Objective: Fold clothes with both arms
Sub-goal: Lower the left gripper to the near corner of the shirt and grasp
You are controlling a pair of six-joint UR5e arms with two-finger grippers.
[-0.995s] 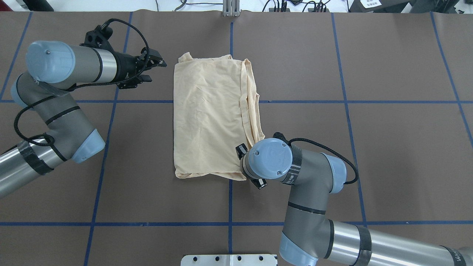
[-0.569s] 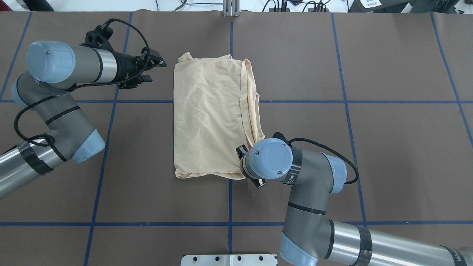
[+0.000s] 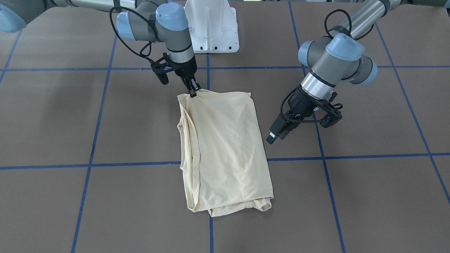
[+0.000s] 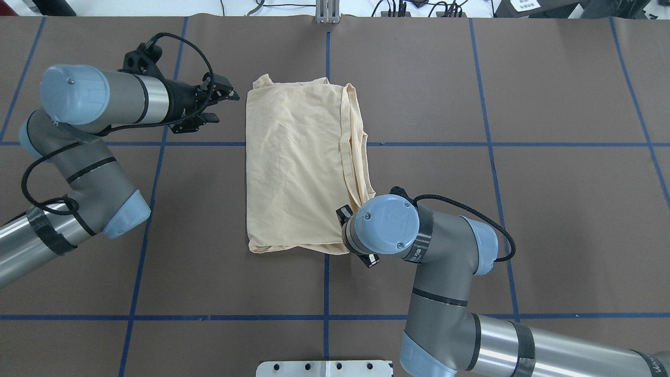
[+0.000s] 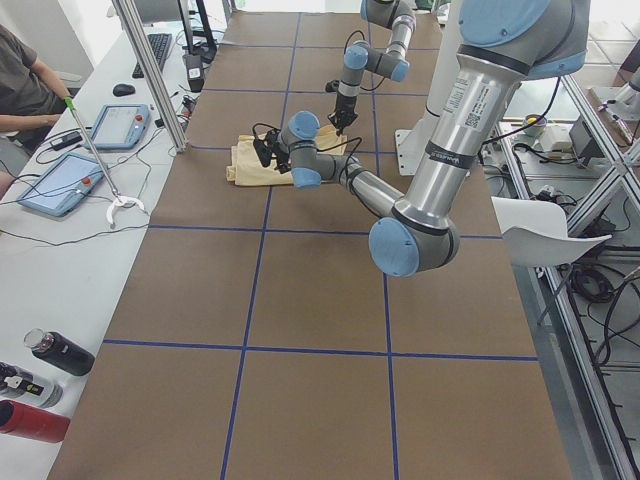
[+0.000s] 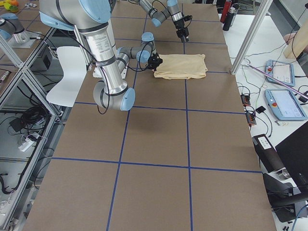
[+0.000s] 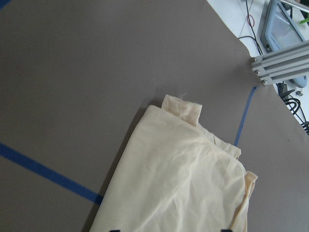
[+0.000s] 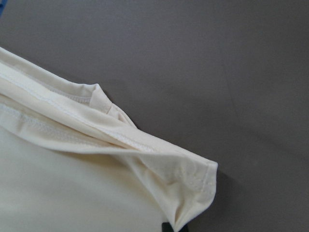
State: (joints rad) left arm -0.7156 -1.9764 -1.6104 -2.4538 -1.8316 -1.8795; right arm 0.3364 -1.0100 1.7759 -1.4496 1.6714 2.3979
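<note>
The cream-yellow T-shirt lies folded into a long rectangle at the table's middle, its print hidden. It also shows in the front view and the left wrist view. My right gripper is shut on the shirt's corner nearest the robot's right; in the overhead view the wrist hides it. The right wrist view shows that pinched corner. My left gripper is open and empty, above the table just left of the shirt's far left corner, apart from the cloth.
The brown table cover carries a grid of blue tape lines. The white pedestal base stands at the robot's edge. An aluminium post stands at the far edge. Tablets and an operator sit beyond it.
My left gripper has shifted slightly towards the shirt and towards the robot, still open. The right arm's elbow moved a little; its gripper stays on the corner. The shirt has not moved.
</note>
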